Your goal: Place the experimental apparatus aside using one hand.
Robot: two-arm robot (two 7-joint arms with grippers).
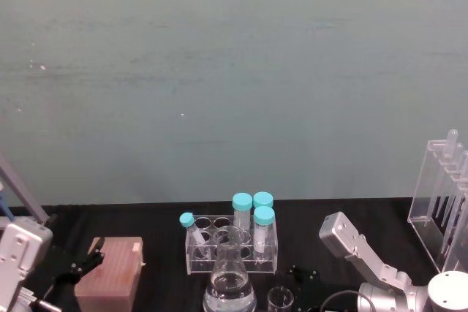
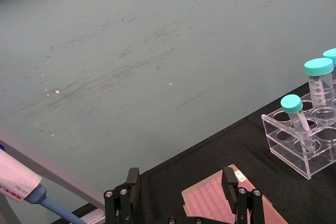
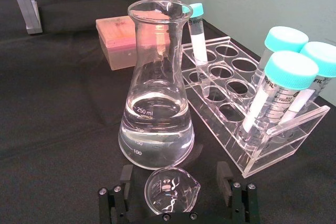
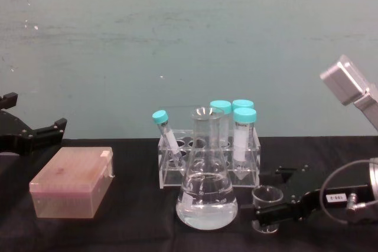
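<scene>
Right gripper (image 3: 174, 174) low over the black bench (image 3: 63, 108), jaws spread to either side of the small beaker (image 3: 172, 190); contact with the glass cannot be told. Conical flask (image 3: 157, 103) stands just beside the beaker, tube rack (image 3: 252, 135) behind. Pipette stand (image 1: 442, 195) at far right. Left gripper (image 2: 181, 176) spread, empty, above the pink tip box (image 2: 210, 203).

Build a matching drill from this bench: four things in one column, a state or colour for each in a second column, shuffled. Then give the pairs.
Things
1. conical flask
2. small beaker
3. tip box
4. tube rack

States
A. pinkish, standing left of the rack
B. between the open fingers of the right gripper
C. partly filled with clear liquid
D. holds four teal-capped tubes

Pairs: 1-C, 2-B, 3-A, 4-D
</scene>
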